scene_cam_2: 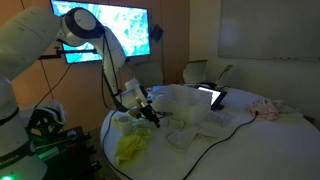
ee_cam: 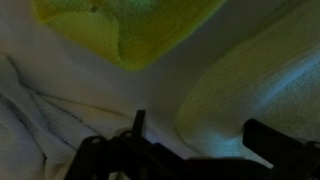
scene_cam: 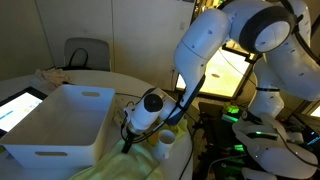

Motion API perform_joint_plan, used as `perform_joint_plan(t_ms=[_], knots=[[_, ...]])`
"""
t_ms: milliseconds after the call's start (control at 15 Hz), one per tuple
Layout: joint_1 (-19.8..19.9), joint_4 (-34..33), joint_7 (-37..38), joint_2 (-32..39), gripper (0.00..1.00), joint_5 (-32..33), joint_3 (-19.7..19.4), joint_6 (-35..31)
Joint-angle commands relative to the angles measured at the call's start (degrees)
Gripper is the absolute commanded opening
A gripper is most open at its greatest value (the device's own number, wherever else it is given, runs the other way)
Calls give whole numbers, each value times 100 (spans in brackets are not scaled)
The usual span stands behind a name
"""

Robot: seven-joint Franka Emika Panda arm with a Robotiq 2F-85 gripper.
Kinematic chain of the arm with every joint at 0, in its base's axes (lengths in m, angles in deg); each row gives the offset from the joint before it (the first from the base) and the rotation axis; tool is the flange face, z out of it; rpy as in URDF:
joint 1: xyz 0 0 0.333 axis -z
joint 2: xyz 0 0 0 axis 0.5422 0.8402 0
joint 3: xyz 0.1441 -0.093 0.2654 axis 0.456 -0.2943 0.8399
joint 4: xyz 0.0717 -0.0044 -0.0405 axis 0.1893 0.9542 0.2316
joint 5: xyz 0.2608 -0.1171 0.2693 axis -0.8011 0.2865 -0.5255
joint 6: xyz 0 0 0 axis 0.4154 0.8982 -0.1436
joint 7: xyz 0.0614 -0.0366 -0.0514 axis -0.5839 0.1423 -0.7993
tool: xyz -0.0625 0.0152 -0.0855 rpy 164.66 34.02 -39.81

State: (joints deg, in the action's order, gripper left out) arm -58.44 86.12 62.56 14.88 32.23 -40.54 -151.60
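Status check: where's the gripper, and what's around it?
Gripper open, low over the cloths. White towel under the jaws, not gripped. Yellow cloth just ahead. Bin and cup close beside.
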Motion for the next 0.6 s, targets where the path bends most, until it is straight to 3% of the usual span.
perform_joint_plan(t_ms=[0, 133, 200, 333, 533], knots=[[-14, -60, 44, 85, 99, 82, -57, -224], [-32, -22, 62, 48, 91, 83, -65, -235], [-43, -6, 61, 33, 82, 92, -71, -250], [-29, 38, 49, -4, 80, 75, -50, -272], [-37, 101, 39, -76, 54, 75, -55, -257]])
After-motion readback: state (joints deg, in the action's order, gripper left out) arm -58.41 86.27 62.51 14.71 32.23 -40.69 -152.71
